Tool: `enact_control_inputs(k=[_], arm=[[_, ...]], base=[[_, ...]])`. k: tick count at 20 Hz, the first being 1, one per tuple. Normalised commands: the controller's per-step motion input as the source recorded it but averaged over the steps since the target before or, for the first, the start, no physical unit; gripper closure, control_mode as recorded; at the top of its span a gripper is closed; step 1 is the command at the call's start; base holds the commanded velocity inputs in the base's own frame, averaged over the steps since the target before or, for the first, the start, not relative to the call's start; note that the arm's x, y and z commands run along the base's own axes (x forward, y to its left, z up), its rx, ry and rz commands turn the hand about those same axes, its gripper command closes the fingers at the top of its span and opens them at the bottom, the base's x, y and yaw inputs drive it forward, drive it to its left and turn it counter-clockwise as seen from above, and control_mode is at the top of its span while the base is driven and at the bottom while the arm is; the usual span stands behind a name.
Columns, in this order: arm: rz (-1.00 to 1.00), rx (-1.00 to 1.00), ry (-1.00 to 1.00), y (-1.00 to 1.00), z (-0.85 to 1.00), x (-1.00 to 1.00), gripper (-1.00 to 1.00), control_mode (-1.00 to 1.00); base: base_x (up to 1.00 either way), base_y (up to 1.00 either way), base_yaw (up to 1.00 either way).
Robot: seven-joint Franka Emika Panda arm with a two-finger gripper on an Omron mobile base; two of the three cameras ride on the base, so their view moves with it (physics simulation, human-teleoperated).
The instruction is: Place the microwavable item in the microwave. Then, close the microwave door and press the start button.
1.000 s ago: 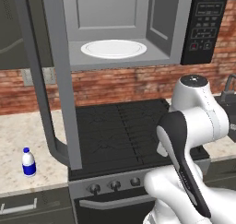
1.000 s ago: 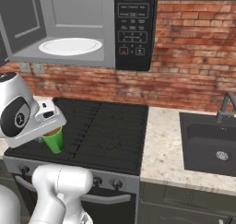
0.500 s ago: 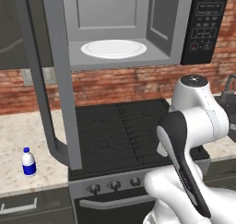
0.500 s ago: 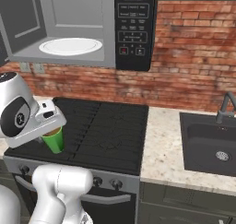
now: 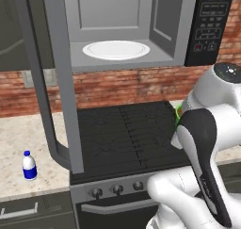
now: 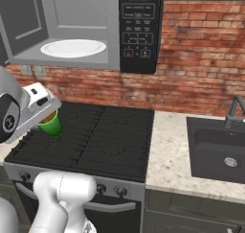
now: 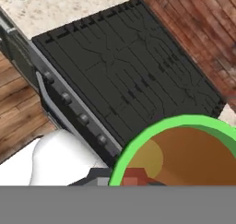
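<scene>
My gripper (image 6: 47, 116) is shut on the green cup (image 6: 50, 125) with brown contents, which hangs over the stove's left side in the right base view. From the hand camera the cup (image 7: 184, 154) is very near, its rim and brown inside at the lower right; my fingertips show at the bottom, at the rim. A green sliver of the cup (image 5: 179, 111) peeks out behind my arm. The microwave (image 5: 117, 16) stands above with the white turntable plate (image 5: 116, 50) bare. The microwave door (image 5: 61, 82) is swung open to the left, bar handle (image 5: 37, 82) outward. The black control panel (image 6: 139, 30) shows green digits.
A black stove (image 6: 95, 136) with front knobs lies under the microwave. A small blue-labelled bottle (image 5: 29, 165) stands on the counter left of it. A dark sink (image 6: 220, 148) with a faucet (image 6: 234, 110) sits to the right. A brick wall backs everything.
The cup has risen off the stove in my gripper, and my arm has shifted up and to the right in the left base view.
</scene>
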Motion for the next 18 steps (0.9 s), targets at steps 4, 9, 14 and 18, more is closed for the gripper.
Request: enact_control_inputs(k=[4,9,14,18], arm=[[0.20,-0.03,-0.20,0.00,0.81,0.00,1.00,-1.00],[0.14,-0.05,-0.07,0.07,0.48,0.00,1.00,-1.00],[0.10,-0.08,0.00,0.11,0.41,0.08,1.00,-1.00],[0.07,-0.05,0.00,0.04,0.46,0.17,1.00,-1.00]], base=[[0.00,0.00,0.00],[0.00,0.00,0.00],[0.00,0.00,0.00],[0.00,0.00,0.00]])
